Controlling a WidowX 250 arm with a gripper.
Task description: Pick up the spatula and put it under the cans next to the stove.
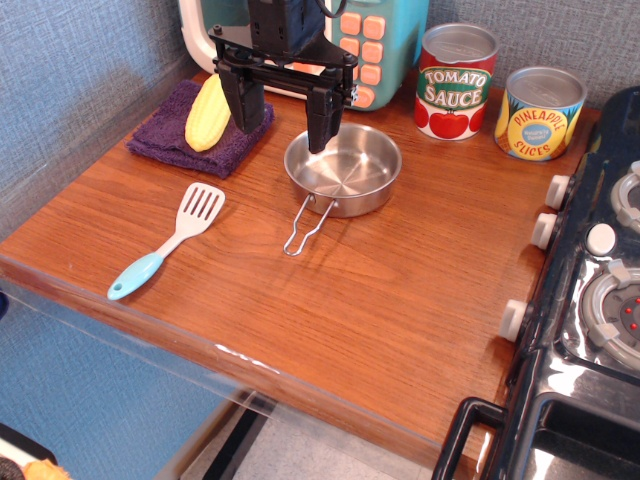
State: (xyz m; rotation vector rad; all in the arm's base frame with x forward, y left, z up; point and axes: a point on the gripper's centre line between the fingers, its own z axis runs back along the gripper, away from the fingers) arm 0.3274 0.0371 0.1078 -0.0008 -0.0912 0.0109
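Reach step: the pincer (283, 112) hangs released at upper centre; next it must travel lower left to the spatula (168, 253).

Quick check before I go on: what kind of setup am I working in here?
Most likely a toy kitchen mock-up on a wooden counter: a toy stove with white knobs, play cans labelled Tomato Sauce and Pineapple Slices, and a small spatula. The open gripper hangs above.

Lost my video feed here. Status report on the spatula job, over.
Gripper open, empty, hovering above the pan's back rim. Spatula flat on the table, front left, untouched. Spot in front of the cans by the stove bare; pan sits mid-route.
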